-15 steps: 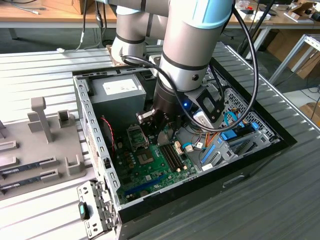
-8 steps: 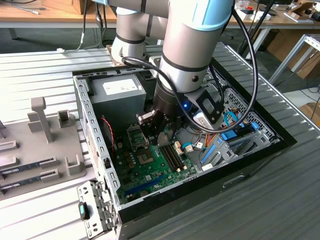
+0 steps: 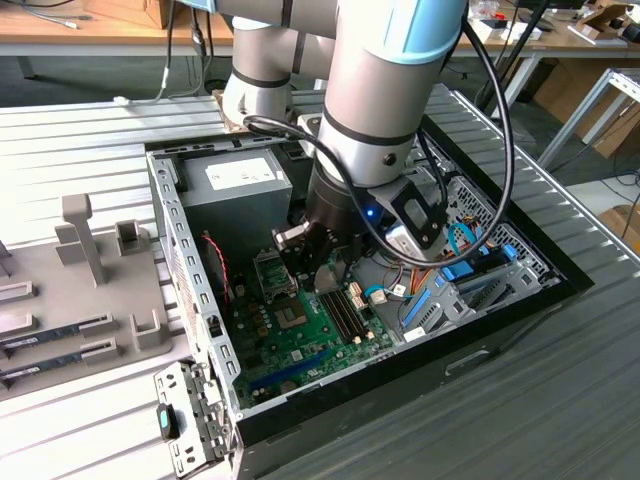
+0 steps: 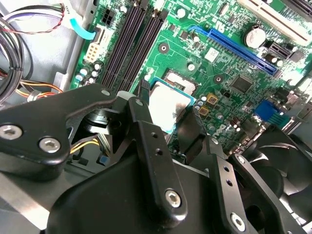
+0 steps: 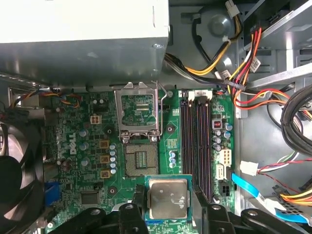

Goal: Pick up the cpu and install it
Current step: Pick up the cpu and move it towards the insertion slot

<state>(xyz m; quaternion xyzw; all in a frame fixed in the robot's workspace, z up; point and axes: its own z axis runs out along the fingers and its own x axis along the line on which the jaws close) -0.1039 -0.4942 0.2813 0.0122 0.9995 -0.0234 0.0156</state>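
In the exterior view, a computer case [image 3: 186,250] is seen lying on its side on the ribbed grey counter [image 3: 80,130], near the counter's edge at the exterior view's right. The arm [image 3: 390,90] is reached down into the case. The claw [image 3: 318,265] is held above the green motherboard [image 3: 300,340], beside the grey power-supply box [image 3: 245,180].

In the second wrist view, the cpu [image 4: 168,105] is shown as a small flat square chip with a silvery-grey metal top and a thin blue-green rim. It is gripped by the claw [image 4: 168,109], whose black fingers [image 4: 189,127] are pressed against two opposite edges. The metal top is turned away from the board. The uncovered socket [image 4: 180,82] is seen just beyond the chip, and the dark memory slots [image 4: 131,39] are seen further off.

In the first wrist view, the cpu [image 5: 168,197] is held level above the motherboard [image 5: 87,146], apart from it, with the claw [image 5: 168,204] clenched on it and one of the fingers [image 5: 138,200] at each side. Being square, the chip has no long axis. Its edges are lined up with those of the socket [image 5: 140,158] and with the run of the memory slots [image 5: 195,141]. The chip is held just beside the socket, on the side away from the raised load plate [image 5: 139,109], and close to the memory slots. The socket is left bare, so the cpu is not yet seated.
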